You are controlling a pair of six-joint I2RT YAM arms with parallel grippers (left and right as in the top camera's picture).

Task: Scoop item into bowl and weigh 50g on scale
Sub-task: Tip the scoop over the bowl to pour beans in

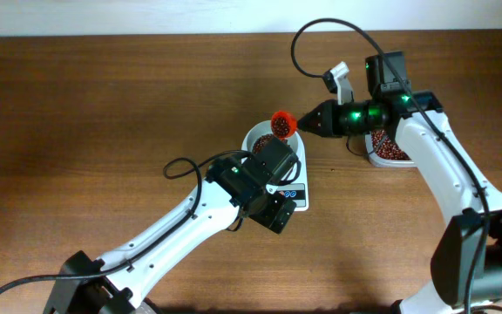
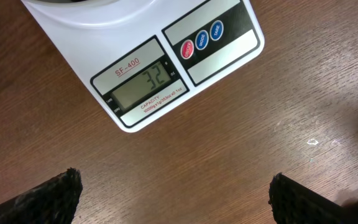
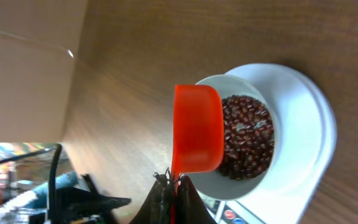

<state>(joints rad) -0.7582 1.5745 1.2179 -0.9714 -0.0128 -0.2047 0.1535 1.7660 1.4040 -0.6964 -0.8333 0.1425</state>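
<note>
Tipping is judged under way: the orange scoop [image 3: 197,127] is pinched by the closed right fingers [image 3: 188,200] over the bowl [image 3: 219,180] of beans [image 3: 247,134] on the scale [image 2: 73,37]. The left fingers [image 2: 42,199] are spread wide, empty, above the surface. With 32 displayed, another scoopful is needed.

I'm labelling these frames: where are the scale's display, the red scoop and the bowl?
scale display [image 2: 145,84], left wrist view, middle of the grey screen.
red scoop [image 3: 197,127], right wrist view, outside of its cup.
bowl [image 3: 232,186], right wrist view, bare white inner wall.
</note>
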